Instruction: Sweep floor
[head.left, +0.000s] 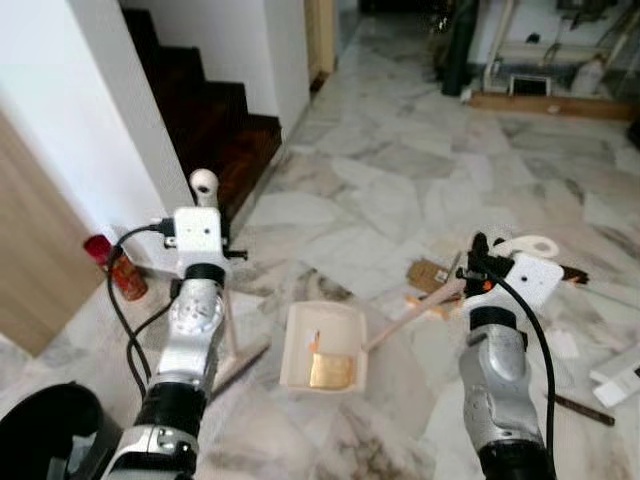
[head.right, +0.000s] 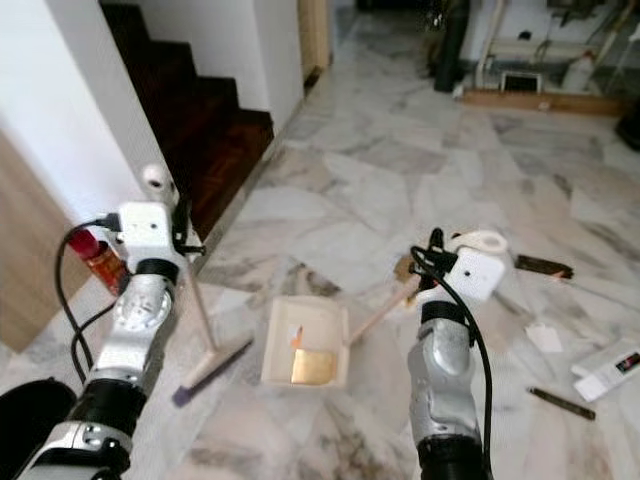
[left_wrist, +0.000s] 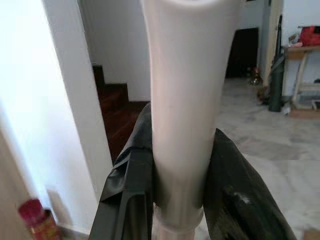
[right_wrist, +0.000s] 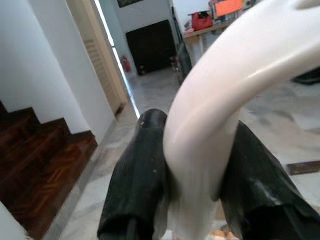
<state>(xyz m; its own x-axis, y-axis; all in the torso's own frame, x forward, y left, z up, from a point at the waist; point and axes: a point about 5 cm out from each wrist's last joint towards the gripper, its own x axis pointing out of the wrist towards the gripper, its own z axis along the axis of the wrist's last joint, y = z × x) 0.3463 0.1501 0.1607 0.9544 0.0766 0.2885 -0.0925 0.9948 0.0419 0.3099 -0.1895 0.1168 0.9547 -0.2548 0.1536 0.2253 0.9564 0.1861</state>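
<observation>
Left gripper (left_wrist: 182, 200) has its fingers (left_wrist: 127, 195) clamped on the white broom handle (left_wrist: 185, 100), one finger on each side, gripping near the top end. Broom (head.right: 200, 320) stands roughly upright, tilted slightly; its head (head.right: 212, 366) rests on the marble floor (head.left: 400, 180) just left of the dustpan. Right gripper (right_wrist: 192, 200) has its fingers (right_wrist: 135, 180) pinched on the white looped end of the dustpan handle (right_wrist: 235, 75). Dustpan (head.left: 322, 347) sits flat on the floor between the two arms, with its long handle (head.left: 415, 312) running up and right to the right gripper. In the pan: a yellow-gold square piece (head.left: 331, 370) and a small orange scrap (head.left: 314, 342). Litter on the floor right of the pan: a brown cardboard piece (head.left: 428, 272), a dark flat strip (head.right: 543, 266), a thin dark stick (head.right: 562, 402), white paper bits (head.right: 544, 337) and a white box (head.right: 607, 368) near the right edge. Red can (head.left: 118, 268) stands against the white wall on the left, near the foot of the dark wood stairs (head.left: 215, 120). Black bin (head.left: 45, 430) is at the lower left beside the left arm.
</observation>
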